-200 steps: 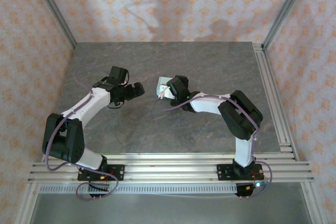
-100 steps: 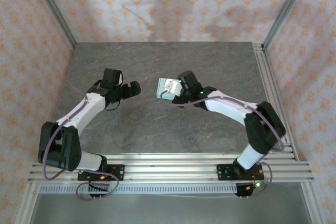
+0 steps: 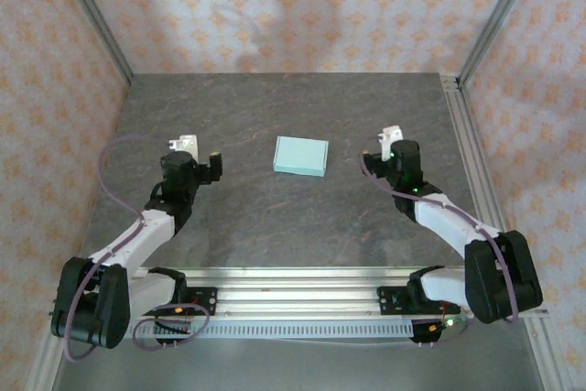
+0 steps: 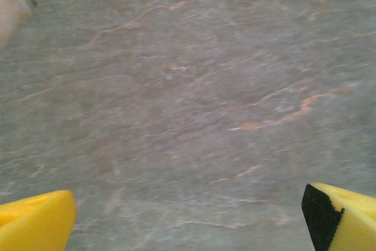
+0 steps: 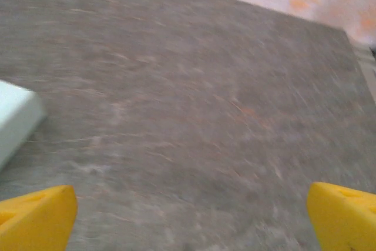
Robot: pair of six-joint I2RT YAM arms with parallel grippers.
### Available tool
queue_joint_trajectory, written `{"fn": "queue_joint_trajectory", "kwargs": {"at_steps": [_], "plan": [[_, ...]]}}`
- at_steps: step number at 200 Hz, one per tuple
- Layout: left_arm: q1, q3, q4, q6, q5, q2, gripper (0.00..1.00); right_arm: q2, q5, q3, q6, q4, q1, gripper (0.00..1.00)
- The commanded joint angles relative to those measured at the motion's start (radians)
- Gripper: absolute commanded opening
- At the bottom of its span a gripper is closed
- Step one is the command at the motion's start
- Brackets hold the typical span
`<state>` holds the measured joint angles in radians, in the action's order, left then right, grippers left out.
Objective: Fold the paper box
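One paper box point(image 3: 301, 155) lies flat near the middle of the table point(image 3: 275, 222), between the two grippers. The left gripper point(image 3: 192, 162) and the right gripper point(image 3: 389, 157) each have their fingers spread wide, gripping and touching nothing.

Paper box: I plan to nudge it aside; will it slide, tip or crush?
The paper box lies flat and low on the table, so it probably slides rather than tips. It looks like thin card: likely light, and may dent if squeezed.
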<state>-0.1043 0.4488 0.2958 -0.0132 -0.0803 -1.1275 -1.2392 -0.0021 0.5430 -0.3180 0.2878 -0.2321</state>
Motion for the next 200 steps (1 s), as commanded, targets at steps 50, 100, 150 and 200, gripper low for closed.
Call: {"fn": "queue_joint_trajectory", "kwargs": {"at_steps": [50,100,150,200], "plan": [[0.157,-0.074,0.42,-0.056,0.086,-0.235,1.0,-0.234,-0.105,-0.202,0.241,0.627,0.219,1.0],[0.079,0.023,0.353,0.014,0.02,-0.35,1.0,-0.315,-0.135,-0.157,0.275,0.618,0.255,0.99],[0.078,0.021,0.355,0.015,0.018,-0.348,1.0,-0.312,-0.135,-0.154,0.274,0.603,0.254,0.99],[0.078,0.021,0.354,0.016,0.019,-0.349,1.0,-0.312,-0.134,-0.155,0.273,0.606,0.254,0.99]]}}
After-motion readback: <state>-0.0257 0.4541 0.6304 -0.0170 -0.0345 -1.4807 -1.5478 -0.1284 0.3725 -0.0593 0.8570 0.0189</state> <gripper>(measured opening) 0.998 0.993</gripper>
